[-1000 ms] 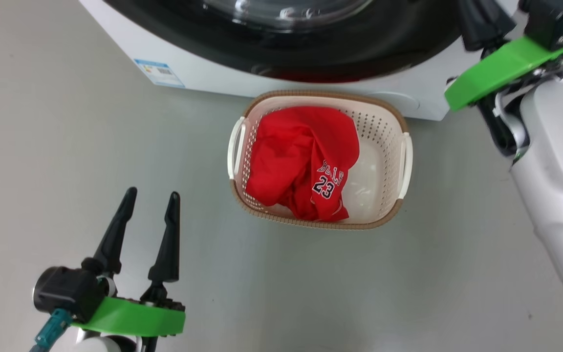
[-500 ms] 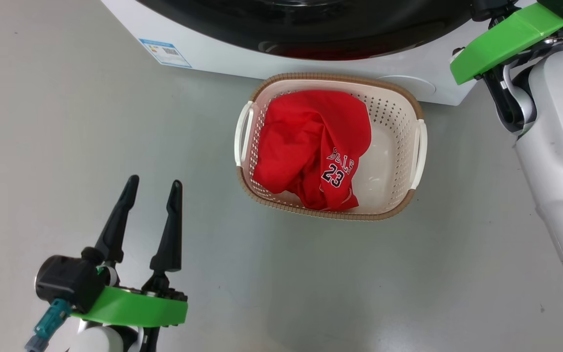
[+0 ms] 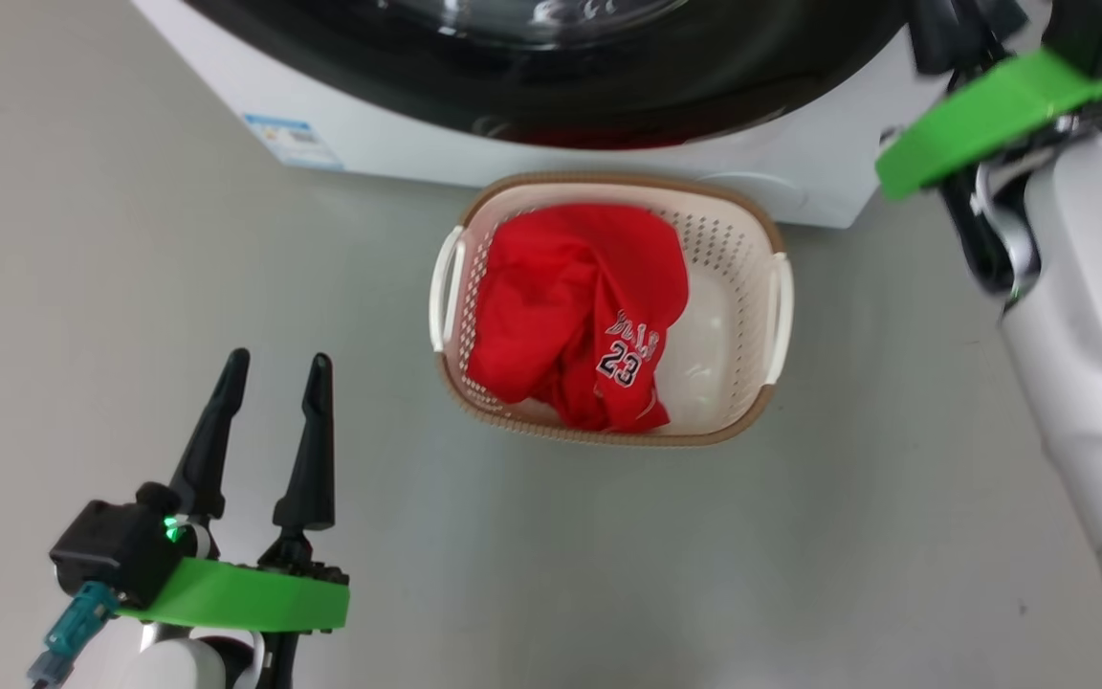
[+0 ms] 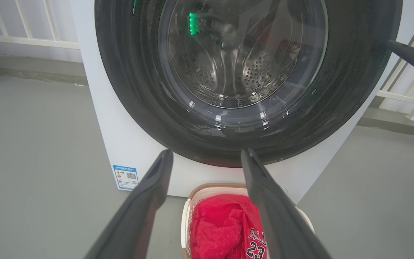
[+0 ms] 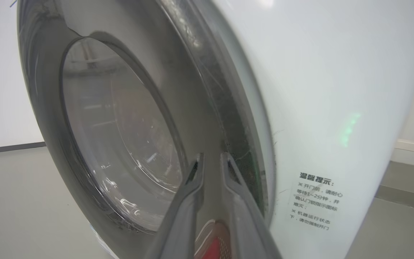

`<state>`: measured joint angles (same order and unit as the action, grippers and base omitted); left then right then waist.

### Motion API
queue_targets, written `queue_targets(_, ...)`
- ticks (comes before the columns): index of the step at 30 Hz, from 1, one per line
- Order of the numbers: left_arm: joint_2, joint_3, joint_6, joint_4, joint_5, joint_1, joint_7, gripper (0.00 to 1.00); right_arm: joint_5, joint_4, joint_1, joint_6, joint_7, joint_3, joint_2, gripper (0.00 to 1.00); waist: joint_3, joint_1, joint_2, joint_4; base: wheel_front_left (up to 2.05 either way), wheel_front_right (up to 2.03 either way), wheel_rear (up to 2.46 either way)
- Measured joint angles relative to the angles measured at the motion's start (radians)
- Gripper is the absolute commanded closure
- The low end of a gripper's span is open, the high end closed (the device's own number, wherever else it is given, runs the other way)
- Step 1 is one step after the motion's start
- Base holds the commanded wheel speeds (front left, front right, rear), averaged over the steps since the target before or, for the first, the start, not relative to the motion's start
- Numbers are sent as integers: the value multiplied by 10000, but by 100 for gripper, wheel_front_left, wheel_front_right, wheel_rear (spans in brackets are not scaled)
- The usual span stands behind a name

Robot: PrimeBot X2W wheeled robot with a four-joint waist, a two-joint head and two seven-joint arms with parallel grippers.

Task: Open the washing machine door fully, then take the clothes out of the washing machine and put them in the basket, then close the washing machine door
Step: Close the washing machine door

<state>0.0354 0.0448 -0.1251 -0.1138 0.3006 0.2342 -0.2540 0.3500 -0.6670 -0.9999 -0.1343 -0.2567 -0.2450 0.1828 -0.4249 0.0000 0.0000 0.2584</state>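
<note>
One crumpled red jersey (image 3: 551,306) in basket (image 3: 735,251)

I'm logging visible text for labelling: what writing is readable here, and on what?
"23", under creased lettering like "BULLS": red jersey in the basket.
"温馨提示:": notice sticker on the washing machine; smaller lines too blurred.
The blue label sticker on its front: too small to read.

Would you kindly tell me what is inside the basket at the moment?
The basket holds a crumpled red jersey marked 23, filling its left and middle; the right floor is bare. Anything beneath the jersey is hidden.
</note>
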Motion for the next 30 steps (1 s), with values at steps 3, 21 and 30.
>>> queue_targets(3, -2, -86, 0, -81, 15, -1, 0, 0, -15, 445, 635, 15, 0, 82, 15, 0, 217, 0, 0, -168, 0, 0, 0)
queue_targets(21, 134, -999, 0, -430, 56, -821, 0, 0, -629, 2531, 4635, 23, 2, 1053, -571, 0, 2202, 0, 0, -1672, 0, 0, 0)
queue_targets(30, 128, -1417, 0, -546, -224, -1472, 0, 0, -742, 3166, 6354, 23, 2, 1501, -619, 0, 3193, 0, 0, -2291, 0, 0, 0)
